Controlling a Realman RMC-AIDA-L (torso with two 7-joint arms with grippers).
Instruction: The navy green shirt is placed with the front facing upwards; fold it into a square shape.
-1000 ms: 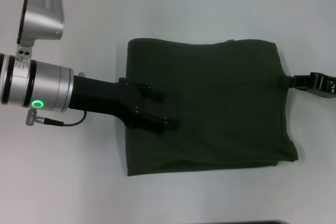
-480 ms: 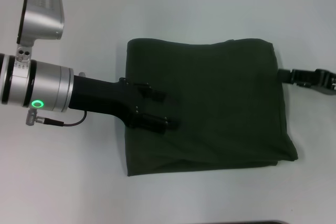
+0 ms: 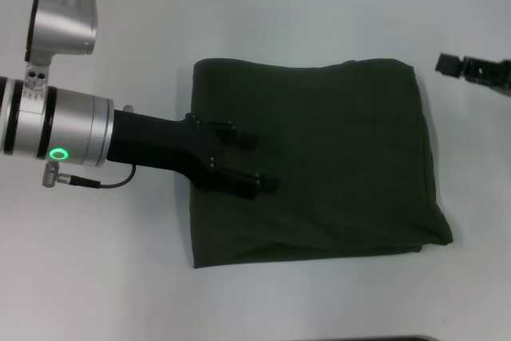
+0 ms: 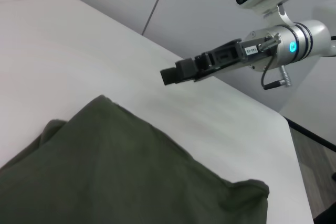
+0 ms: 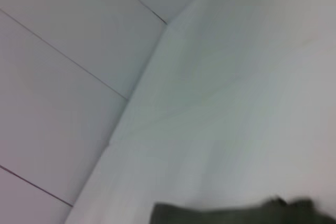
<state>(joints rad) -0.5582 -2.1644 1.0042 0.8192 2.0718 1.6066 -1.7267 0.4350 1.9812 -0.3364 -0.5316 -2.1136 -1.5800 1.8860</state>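
Cloth is the weak point here — the navy green shirt (image 3: 315,161) lies near the middle of the white table (image 3: 160,293) already folded into a rough square, plain green uppermost, and loose layers like these look easy to drag out of line. The left gripper (image 3: 259,163) reaches in over the shirt's left edge, its two black fingers (image 3: 239,137) spread apart and holding nothing; whether they press on the fabric or hover just above it I cannot tell from the head view. If they do touch, a sideways pull could drag the top layer along and skew the left edge. The near edge already shows stacked layers slightly offset, so a small tug there may open them further. The right gripper (image 3: 447,64) sits well clear of the shirt, off its far right corner above bare table — it holds nothing, but whether its fingers are open or closed I cannot make out, and the left wrist view does not settle it.
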